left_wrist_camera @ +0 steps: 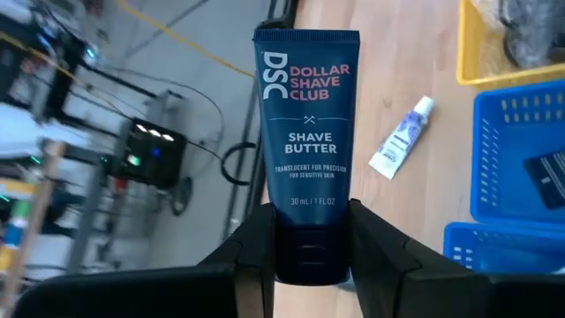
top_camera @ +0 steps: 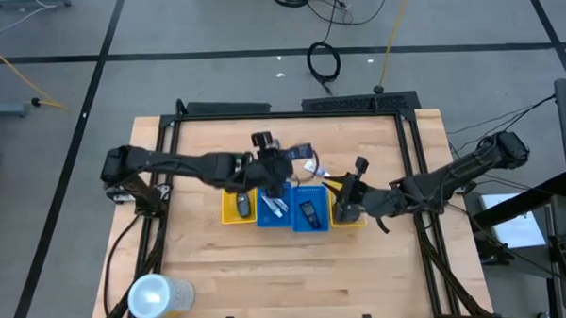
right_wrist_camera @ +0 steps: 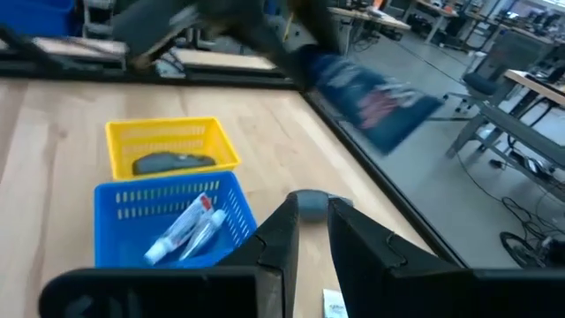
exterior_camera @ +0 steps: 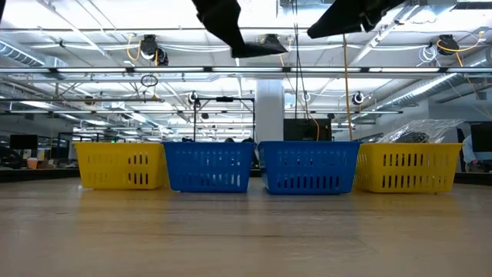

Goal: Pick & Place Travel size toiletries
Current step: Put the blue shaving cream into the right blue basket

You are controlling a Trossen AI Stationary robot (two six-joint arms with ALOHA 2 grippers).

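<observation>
Toiletries mid-transfer, 2 arms over the trays.
Left gripper (left_wrist_camera: 309, 265) clamps a dark shave-butter tube (left_wrist_camera: 306, 132) (held aloft); right gripper (right_wrist_camera: 311, 231) is empty above the table.

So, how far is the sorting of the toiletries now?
Done: white tubes in a blue tray, a dark item in the yellow tray. In hand: the left gripper holds the shave butter tube. Left: a small tube lies on the table.

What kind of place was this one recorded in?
Probably a robotics lab or industrial workspace: a wooden table on a grey concrete floor, exposed ceiling pipes, and desks with monitors behind.
</observation>
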